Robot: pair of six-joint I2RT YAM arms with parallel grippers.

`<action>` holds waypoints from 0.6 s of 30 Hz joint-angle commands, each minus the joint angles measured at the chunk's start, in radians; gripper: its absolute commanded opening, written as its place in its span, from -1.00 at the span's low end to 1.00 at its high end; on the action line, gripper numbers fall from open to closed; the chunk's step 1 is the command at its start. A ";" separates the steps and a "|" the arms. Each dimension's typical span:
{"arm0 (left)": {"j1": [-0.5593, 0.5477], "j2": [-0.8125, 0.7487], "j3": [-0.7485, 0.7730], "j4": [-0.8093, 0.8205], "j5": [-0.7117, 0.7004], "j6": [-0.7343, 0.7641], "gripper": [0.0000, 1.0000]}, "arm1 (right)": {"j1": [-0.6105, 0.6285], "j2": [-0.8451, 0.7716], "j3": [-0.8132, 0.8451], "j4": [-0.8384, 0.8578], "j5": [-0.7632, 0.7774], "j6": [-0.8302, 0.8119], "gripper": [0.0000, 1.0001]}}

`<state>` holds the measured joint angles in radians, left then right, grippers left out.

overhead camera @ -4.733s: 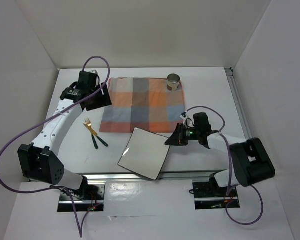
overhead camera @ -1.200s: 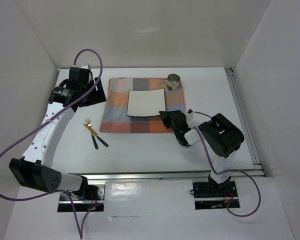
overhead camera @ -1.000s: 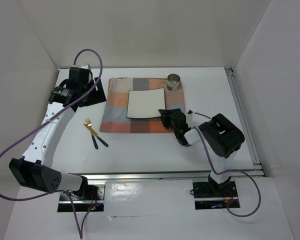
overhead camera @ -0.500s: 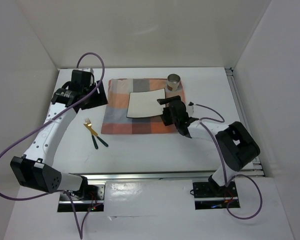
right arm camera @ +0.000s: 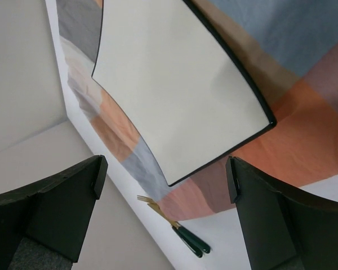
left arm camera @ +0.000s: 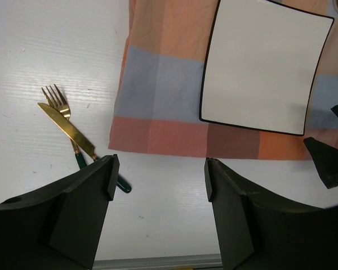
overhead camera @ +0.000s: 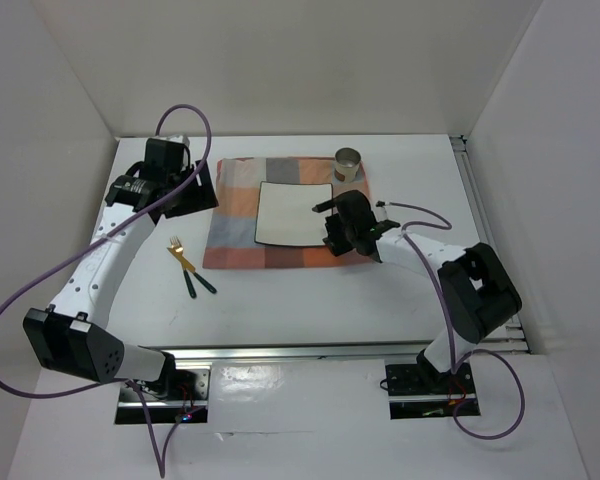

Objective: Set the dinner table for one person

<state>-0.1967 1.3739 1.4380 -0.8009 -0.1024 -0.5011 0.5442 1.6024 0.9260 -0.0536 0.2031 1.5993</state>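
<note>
dinner table (overhead camera: 280, 300), top view: white and flat, with metal rails along its near and right edges and both arm bases at the near edge.
checked cloth (overhead camera: 230, 235): spread on the far middle of the table.
square plate (overhead camera: 294, 213): lies flat on the cloth, about mid-cloth.
metal cup (overhead camera: 348, 163): upright on the cloth's far right corner.
fork (overhead camera: 175, 242) and knife (overhead camera: 206, 284): on bare table left of the cloth, lying against each other.
left gripper (overhead camera: 202, 190): above the table by the cloth's left edge; its spread cannot be told here.
right gripper (overhead camera: 326, 225): at the plate's right edge, jaws apart.
left wrist view: the left gripper (left arm camera: 160, 171) is spread wide with nothing between its fingers. Below it lie the table (left arm camera: 45, 45), the cloth's (left arm camera: 158, 79) near left corner, the plate (left arm camera: 265, 64), and the gold fork (left arm camera: 55, 95) under the knife (left arm camera: 67, 129).
right wrist view: the right gripper (right arm camera: 166, 166) is spread wide and empty. The black-rimmed plate (right arm camera: 174, 84) lies on the cloth (right arm camera: 304, 129) beyond its fingers, clear of both, with a strip of table (right arm camera: 219, 225) nearer.
</note>
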 commanded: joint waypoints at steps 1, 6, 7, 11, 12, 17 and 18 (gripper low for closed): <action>0.006 -0.001 0.022 0.025 0.023 -0.005 0.59 | -0.012 0.019 0.080 -0.104 -0.002 -0.028 1.00; 0.006 -0.001 -0.007 0.034 0.012 -0.005 0.59 | -0.012 -0.024 0.135 -0.137 0.018 -0.201 1.00; 0.006 -0.001 -0.007 0.034 -0.002 -0.005 0.59 | -0.012 -0.036 0.135 -0.120 0.028 -0.263 1.00; 0.006 -0.001 -0.040 0.034 -0.031 -0.046 0.61 | -0.012 -0.067 0.226 -0.089 -0.039 -0.599 1.00; 0.006 -0.001 -0.059 0.034 -0.043 -0.071 0.61 | -0.003 -0.067 0.252 -0.089 -0.068 -0.724 0.97; 0.081 -0.001 -0.200 0.057 -0.056 -0.140 0.56 | 0.031 0.023 0.434 -0.236 -0.250 -0.984 0.92; 0.100 0.011 -0.224 0.057 -0.046 -0.155 0.56 | 0.031 0.037 0.447 -0.283 -0.305 -1.005 0.90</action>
<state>-0.1490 1.3731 1.2747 -0.7532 -0.1368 -0.5858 0.5495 1.6070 1.2942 -0.2119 0.0395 0.8299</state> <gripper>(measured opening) 0.783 0.956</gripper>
